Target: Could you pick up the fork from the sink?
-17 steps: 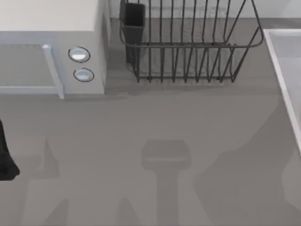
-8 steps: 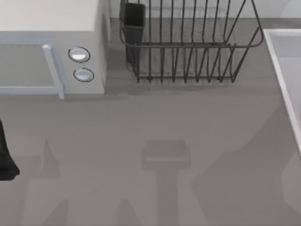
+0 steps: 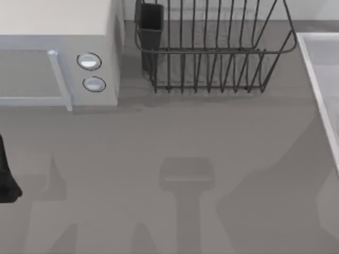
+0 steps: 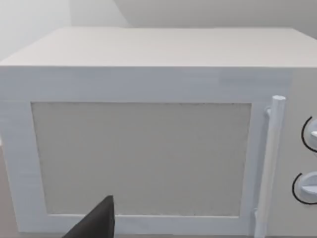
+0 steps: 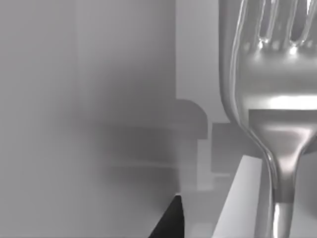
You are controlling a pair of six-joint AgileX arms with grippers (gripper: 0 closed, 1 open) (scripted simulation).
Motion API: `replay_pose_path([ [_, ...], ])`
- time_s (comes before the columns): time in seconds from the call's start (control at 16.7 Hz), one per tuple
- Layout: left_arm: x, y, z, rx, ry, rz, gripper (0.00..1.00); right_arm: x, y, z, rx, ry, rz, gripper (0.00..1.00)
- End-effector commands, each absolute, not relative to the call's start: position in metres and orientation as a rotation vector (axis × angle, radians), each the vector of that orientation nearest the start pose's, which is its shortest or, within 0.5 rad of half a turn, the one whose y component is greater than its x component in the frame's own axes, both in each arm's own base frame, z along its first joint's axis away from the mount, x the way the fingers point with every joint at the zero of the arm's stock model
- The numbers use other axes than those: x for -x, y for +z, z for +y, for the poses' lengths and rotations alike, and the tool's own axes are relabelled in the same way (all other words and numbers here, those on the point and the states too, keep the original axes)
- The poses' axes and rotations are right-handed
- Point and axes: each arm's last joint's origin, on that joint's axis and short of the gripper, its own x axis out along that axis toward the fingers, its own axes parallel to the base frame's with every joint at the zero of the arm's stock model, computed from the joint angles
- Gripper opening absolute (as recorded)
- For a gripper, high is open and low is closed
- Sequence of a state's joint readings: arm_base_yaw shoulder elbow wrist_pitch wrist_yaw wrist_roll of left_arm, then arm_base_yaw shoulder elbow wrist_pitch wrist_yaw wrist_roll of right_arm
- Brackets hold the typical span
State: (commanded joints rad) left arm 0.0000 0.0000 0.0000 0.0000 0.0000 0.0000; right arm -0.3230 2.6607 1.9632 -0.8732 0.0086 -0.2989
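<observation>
The grey worktop carries a white microwave at its far left, with two round dials stacked on the panel right of the door and a pale vertical door handle. To the right of the microwave stands a dark wire dish rack with a dark cutlery cup at its left end. The sink lies along the right edge of the worktop, its raised pale rim running from far to near.

The left arm sits as a black shape at the near left edge of the worktop. In its wrist view the microwave's grey door window faces the camera, the handle and parts of two dials are beside it, and one dark fingertip of the left end effector pokes into the picture's edge. I cannot tell whether that end effector is wide or narrow.

In the right wrist view the fork lies on the surface below the camera, shiny silver, its tines pointing away from the lens and its neck narrowing toward the handle. Behind it lie pale grey flat surfaces with a light raised edge. A single dark fingertip of the right end effector shows beside the fork, apart from it. Whether the fork is clamped cannot be judged from here, nor how wide the fingers stand.
</observation>
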Motion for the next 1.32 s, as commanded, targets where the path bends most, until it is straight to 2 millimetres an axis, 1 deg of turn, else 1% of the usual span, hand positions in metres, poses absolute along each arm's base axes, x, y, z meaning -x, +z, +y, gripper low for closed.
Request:
replay_pose_path([
  [0.12, -0.106, 0.16, -0.001, 0.0, 0.0, 0.0, 1.0, -0.463, 0.011, -0.149, -0.008, -0.008, 1.571, 0.02],
  [0.18, -0.106, 0.16, -0.001, 0.0, 0.0, 0.0, 1.0, -0.463, 0.011, -0.149, -0.008, -0.008, 1.571, 0.0],
  [0.6, -0.106, 0.16, -0.001, 0.0, 0.0, 0.0, 1.0, -0.463, 0.011, -0.149, -0.008, -0.008, 1.571, 0.0],
  [0.66, -0.106, 0.16, -0.001, 0.0, 0.0, 0.0, 1.0, -0.467, 0.035, -0.148, -0.014, -0.014, 1.527, 0.0],
  [0.78, -0.106, 0.16, -0.001, 0.0, 0.0, 0.0, 1.0, -0.469, 0.04, -0.149, -0.013, -0.015, 1.525, 0.0],
  [0.84, -0.106, 0.16, -0.001, 0.0, 0.0, 0.0, 1.0, -0.47, 0.047, -0.149, -0.013, -0.015, 1.523, 0.0],
  [0.96, -0.106, 0.16, -0.001, 0.0, 0.0, 0.0, 1.0, -0.474, 0.067, -0.151, -0.013, -0.015, 1.524, 0.0],
  [1.14, -0.106, 0.16, -0.001, 0.0, 0.0, 0.0, 1.0, -0.475, 0.11, -0.151, -0.016, -0.012, 1.536, 0.0],
  [1.32, -0.106, 0.16, -0.001, 0.0, 0.0, 0.0, 1.0, -0.471, 0.156, -0.15, -0.017, -0.012, 1.539, 0.0],
])
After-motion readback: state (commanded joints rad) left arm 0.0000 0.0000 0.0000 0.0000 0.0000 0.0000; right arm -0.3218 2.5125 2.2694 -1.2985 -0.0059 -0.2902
